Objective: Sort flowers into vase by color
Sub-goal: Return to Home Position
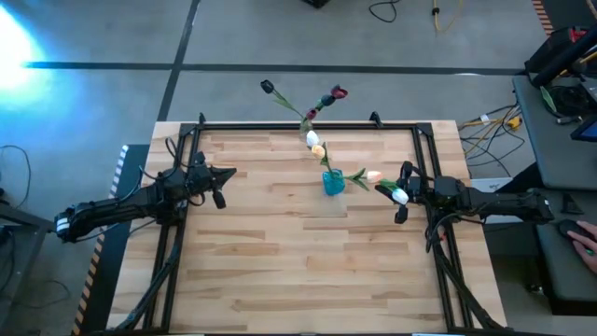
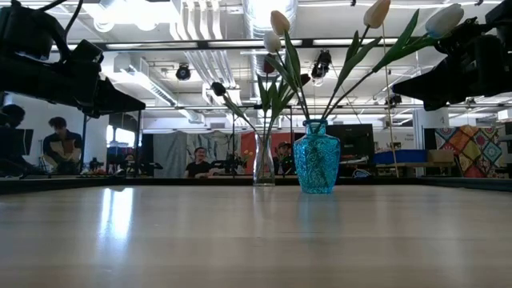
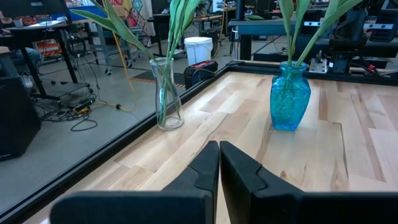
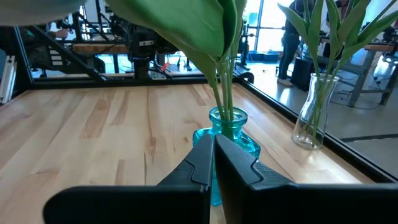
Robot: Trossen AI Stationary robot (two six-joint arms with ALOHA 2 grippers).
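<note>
In the blue vase [image 2: 317,160], pale tulips [image 2: 376,13], stems fanning upward, heads up, both arms' jaws together

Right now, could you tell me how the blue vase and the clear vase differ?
The blue vase is squat, bulbous and patterned; the clear vase is slim and plain. The blue vase holds pale tulips, the clear vase dark tulips. The blue vase stands further in on the table, the clear vase at its edge. Both stand upright.
</note>
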